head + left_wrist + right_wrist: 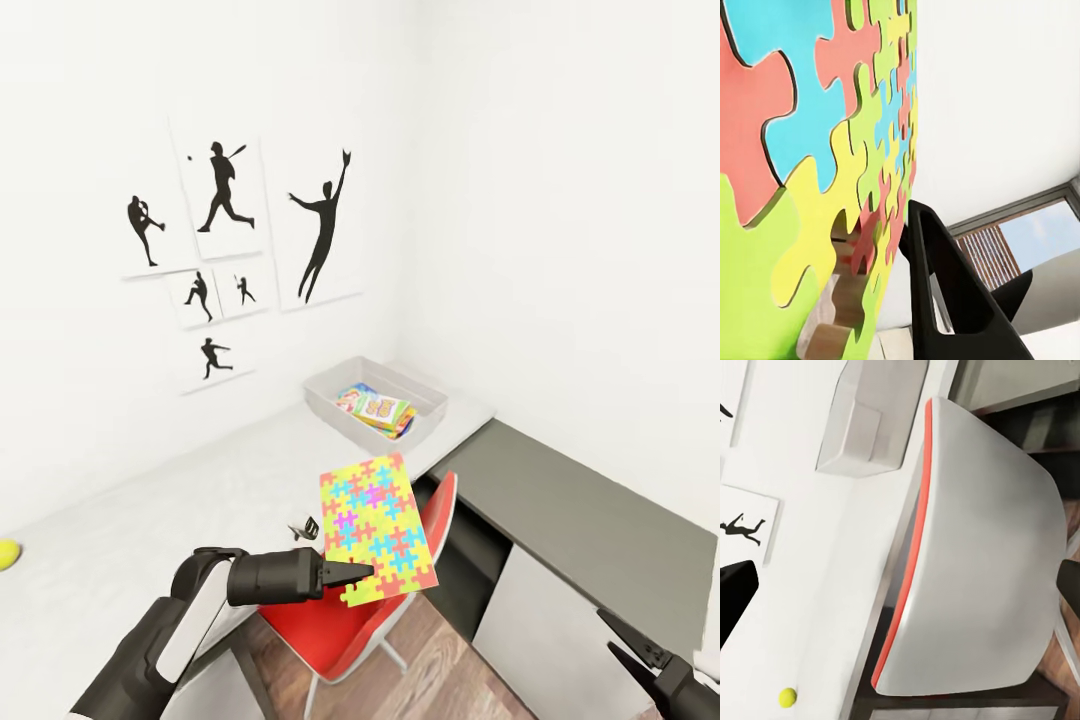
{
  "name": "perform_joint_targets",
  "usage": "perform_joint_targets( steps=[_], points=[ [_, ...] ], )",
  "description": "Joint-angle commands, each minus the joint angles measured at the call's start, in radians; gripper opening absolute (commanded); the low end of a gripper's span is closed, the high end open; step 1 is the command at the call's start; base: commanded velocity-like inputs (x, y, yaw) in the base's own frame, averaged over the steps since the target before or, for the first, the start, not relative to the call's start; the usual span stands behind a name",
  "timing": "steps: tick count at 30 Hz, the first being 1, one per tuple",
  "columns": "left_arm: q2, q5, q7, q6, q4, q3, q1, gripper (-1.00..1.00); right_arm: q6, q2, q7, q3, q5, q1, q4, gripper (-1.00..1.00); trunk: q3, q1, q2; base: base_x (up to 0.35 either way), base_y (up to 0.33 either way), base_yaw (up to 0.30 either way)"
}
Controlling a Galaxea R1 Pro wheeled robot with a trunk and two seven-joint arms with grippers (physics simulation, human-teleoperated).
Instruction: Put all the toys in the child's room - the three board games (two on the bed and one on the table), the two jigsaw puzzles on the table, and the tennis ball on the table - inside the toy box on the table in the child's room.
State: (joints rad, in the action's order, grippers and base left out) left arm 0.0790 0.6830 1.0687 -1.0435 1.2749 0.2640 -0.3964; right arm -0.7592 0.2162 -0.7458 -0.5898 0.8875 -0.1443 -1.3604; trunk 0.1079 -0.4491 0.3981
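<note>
While I look down from the head camera, my left gripper (pixel 368 573) is clenched on the lower edge of a jigsaw puzzle (pixel 376 527), holding the tile up in the air above the red chair (pixel 345 625), in front of the table (pixel 150 520). Further back on the table, in the corner by the wall, sits the toy box (pixel 330 395) with colourful board games (pixel 378 410) lying flat inside it. The tennis ball (pixel 7 553) rests on the table far to the left. My right gripper (pixel 628 642) hangs low at the right with its jaws parted, grasping nothing. Over to the left wrist camera: the jigsaw puzzle (pixel 817 172) is right up close, one black finger (pixel 952 300) pressed along its edge, detail the head view lacks. On the right wrist camera I see the chair's grey back (pixel 982 555) with its red rim, the toy box (pixel 870 420) from outside so its contents are hidden, and the tennis ball (pixel 787 697) small on the tabletop.
</note>
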Motion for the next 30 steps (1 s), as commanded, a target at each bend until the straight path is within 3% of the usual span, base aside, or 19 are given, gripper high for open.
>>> perform_joint_targets(
  steps=[1,24,30],
  points=[
    [0.001,0.001,0.002,-0.003,0.000,0.001,-0.001,-1.00,-0.006,0.000,0.000,-0.001,0.004,0.000,-0.001,1.00,0.002,-0.001,0.002,0.207,-0.005,0.000],
    [0.000,0.002,0.002,-0.003,0.000,0.001,-0.001,-1.00,-0.006,-0.011,0.000,0.017,0.001,0.000,-0.009,1.00,0.002,-0.001,0.002,0.059,-0.035,0.000],
    [0.001,0.002,0.002,-0.003,0.000,0.001,-0.001,-1.00,-0.017,-0.011,0.000,0.024,0.002,0.000,-0.054,1.00,0.002,-0.001,0.002,0.000,0.000,0.000]
  ],
)
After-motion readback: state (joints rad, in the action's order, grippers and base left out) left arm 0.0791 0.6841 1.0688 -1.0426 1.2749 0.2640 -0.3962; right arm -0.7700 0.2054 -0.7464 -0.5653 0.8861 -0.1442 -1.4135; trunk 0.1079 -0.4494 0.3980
